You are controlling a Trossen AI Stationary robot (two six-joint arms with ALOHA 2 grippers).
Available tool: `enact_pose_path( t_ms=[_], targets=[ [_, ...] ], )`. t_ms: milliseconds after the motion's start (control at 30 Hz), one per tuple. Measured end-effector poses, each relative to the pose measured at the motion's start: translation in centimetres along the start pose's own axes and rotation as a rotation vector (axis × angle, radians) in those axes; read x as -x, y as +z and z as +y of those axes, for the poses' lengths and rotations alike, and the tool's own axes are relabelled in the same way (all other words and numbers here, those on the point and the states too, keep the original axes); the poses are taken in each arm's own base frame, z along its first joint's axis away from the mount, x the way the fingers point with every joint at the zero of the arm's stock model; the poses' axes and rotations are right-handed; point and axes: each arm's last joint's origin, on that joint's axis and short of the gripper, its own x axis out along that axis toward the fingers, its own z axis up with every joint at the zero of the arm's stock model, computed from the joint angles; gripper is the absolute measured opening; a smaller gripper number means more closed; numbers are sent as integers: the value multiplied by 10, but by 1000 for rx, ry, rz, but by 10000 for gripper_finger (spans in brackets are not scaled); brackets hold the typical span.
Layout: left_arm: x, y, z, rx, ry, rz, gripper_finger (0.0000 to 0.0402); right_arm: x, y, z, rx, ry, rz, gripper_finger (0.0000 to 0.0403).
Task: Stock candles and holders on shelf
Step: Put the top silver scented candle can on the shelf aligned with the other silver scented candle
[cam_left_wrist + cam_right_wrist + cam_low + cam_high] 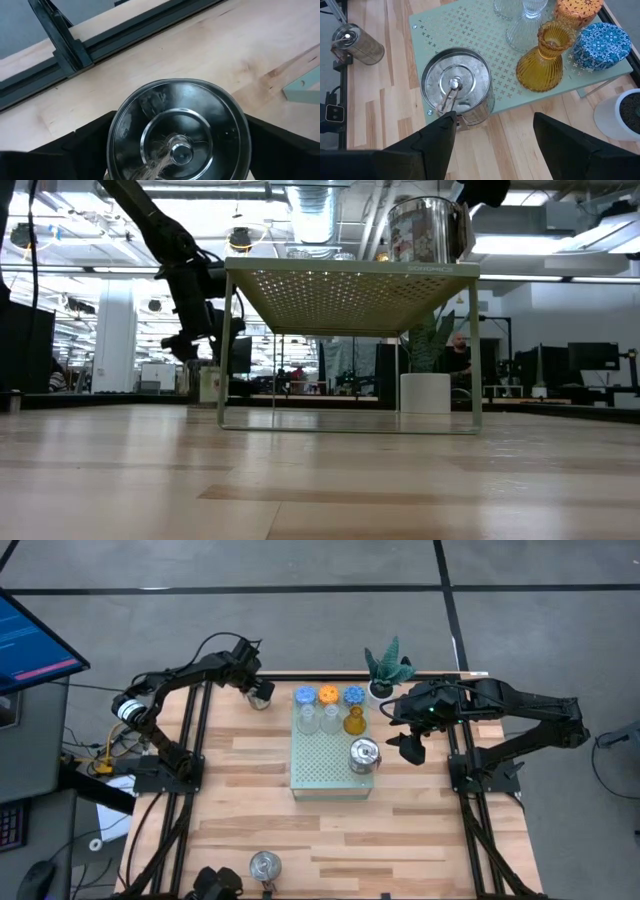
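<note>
The left gripper [258,693] is at the far left of the table w/ its fingers spread wide around a silver tin [179,131], one on each side; can't tell if they squeeze it yet. The right gripper [490,132] hangs open just right of the shelf [320,765], holding nothing. On the shelf sit a 2nd tin [364,754], glass cups [330,720] and 3 bumpy candles [328,695]. A green plant [387,668] stands beside it.

The silver tin [177,132] is cut off at the left wrist view's bottom edge. From the low view, everything on the shelf [350,295] except one tin [425,228] and the tops of the glass cups is hidden.
</note>
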Motion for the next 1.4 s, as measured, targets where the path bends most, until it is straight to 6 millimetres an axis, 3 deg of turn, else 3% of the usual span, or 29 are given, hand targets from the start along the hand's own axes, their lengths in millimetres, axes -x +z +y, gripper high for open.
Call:
enact_pose_path(
  t_ms=[267, 433, 633, 733, 967, 1100, 1233, 1400],
  targets=[
    [1, 0, 0, 11, -1, -1, 358, 0, 0, 0, 0, 0, 0, 256],
    [16, -3, -4, 5, -19, -22, 358, 0, 0, 0, 0, 0, 0, 256],
    [58, -2, -6, 35, -37, -158, 358, 0, 0, 0, 0, 0, 0, 256],
    [89, -10, -9, 64, -88, -224, 357, 0, 0, 0, 0, 0, 0, 256],
    [177, -49, -33, 21, -381, -431, 357, 0, 0, 0, 0, 0, 0, 256],
    [214, -77, -47, 10, -587, -478, 357, 0, 0, 0, 0, 0, 0, 256],
    [232, -98, -65, -8, -755, -435, 357, 0, 0, 0, 0, 0, 0, 256],
    [233, -110, -97, -60, -821, -385, 356, 0, 0, 0, 0, 0, 1, 256]
  ],
)
